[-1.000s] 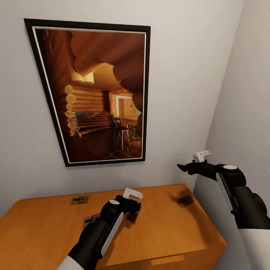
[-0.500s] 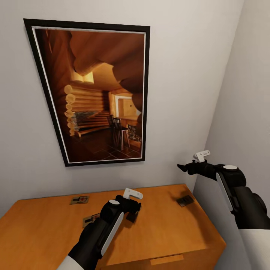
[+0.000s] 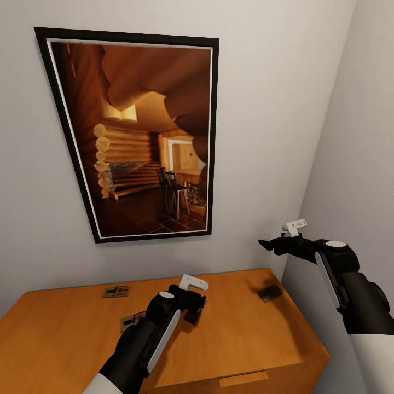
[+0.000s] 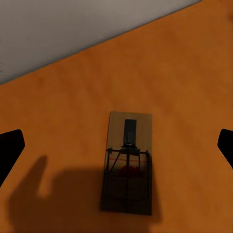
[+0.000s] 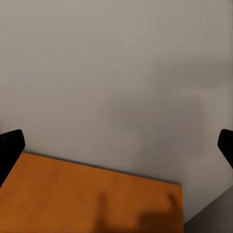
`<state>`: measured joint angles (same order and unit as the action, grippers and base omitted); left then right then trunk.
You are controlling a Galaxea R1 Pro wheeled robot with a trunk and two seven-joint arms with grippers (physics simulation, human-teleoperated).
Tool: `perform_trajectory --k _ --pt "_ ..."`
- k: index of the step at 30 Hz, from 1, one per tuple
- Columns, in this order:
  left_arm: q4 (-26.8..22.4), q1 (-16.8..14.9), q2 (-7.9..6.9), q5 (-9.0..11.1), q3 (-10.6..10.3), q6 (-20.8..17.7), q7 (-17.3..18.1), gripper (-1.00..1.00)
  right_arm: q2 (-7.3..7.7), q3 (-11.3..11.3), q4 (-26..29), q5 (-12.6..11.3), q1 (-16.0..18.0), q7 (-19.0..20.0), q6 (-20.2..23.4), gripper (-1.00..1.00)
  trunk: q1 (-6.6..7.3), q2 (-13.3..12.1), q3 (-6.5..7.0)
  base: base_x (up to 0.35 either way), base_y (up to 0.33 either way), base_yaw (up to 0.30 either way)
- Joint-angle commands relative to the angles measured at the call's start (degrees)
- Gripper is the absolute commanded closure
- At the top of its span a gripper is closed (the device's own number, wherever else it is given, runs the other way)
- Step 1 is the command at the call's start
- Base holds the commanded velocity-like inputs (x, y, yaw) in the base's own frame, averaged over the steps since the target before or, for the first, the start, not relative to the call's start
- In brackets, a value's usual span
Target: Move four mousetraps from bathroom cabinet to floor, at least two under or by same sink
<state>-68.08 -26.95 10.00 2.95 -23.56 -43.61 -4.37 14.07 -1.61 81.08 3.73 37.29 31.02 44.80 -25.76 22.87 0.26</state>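
We are hovering our left gripper [image 3: 192, 316] just above the flat top of the low orange-brown wooden cabinet [image 3: 251, 334], its fingers spread wide with nothing between them; in the left wrist view one small tan-wood mousetrap with dark wire spring and a red spot [image 4: 127, 162] is lying flat on that cabinet top, between the two dark fingertips [image 4: 9, 149]. In the head view, a second mousetrap [image 3: 116, 291] is sitting near the cabinet's back edge, a third [image 3: 133, 320] is peeking out beside our left forearm, and a fourth, darker one [image 3: 270, 293] is resting near the cabinet's right end. Our right gripper [image 3: 269, 244] is hanging above that right end, also spread wide and empty.

We are judging the risk to be the trap's thinness: if we are closing too high, the fingers may be skating over the board; too low, and they may be pressing into the cabinet top and nudging the trap askew.
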Motion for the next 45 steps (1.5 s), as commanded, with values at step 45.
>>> perform_trajectory --k 45 --pt "0.0 0.0 0.0 0.3 -0.1 -0.3 -0.5 -1.0 0.0 -0.2 0.1 0.6 0.0 0.4 0.2 -1.0 -0.02 0.0 -0.03 -0.005 -0.008 0.0"
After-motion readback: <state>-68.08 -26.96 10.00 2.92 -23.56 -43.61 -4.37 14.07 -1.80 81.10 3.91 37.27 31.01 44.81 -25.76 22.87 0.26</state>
